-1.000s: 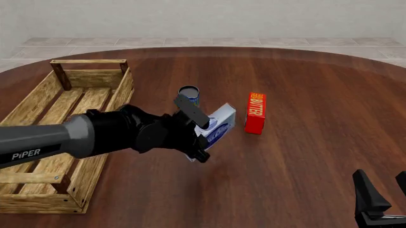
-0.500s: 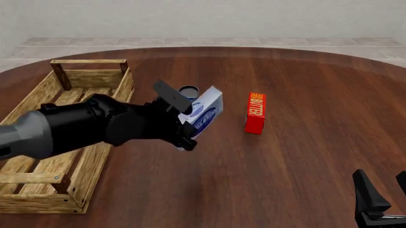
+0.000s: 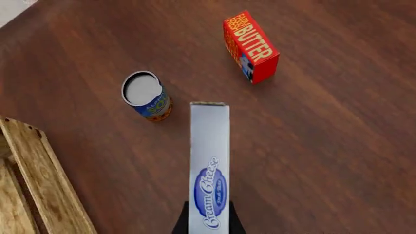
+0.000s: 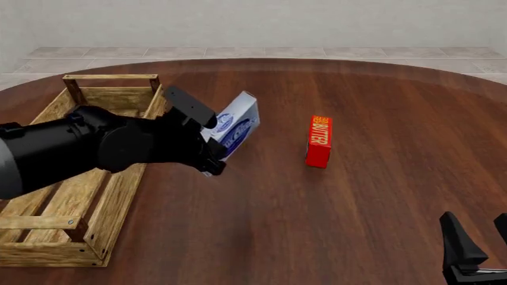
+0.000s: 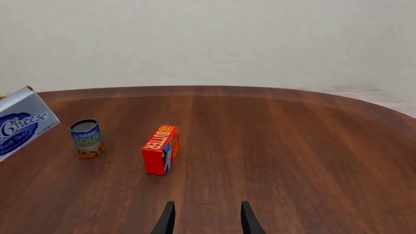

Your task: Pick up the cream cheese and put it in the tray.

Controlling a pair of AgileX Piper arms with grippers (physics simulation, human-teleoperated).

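Two arms over a dark wood table [image 4: 380, 196]. Tray [image 4: 47, 222]: large slatted light-wood crate, sits at the left side of the table in the front view. Left arm [image 4: 87, 148] reaches in over the tray's near-right wall. Left gripper [image 4: 208, 141]: closed on the cream cheese [image 4: 231, 129], one finger on each broad face; box is held off the table, tilted, logo face toward the camera. In the front view the box sits just right of the tray's right wall, not yet over the tray's interior. Butter box [image 4: 319, 141]: red-orange, on the table, well to the right of the held box. Soup can [image 3: 147, 95]: upright on the table, seen in both wrist views, between tray and butter box. Right gripper [image 5: 205, 219]: low at the near right, fingers parted, holding nothing.
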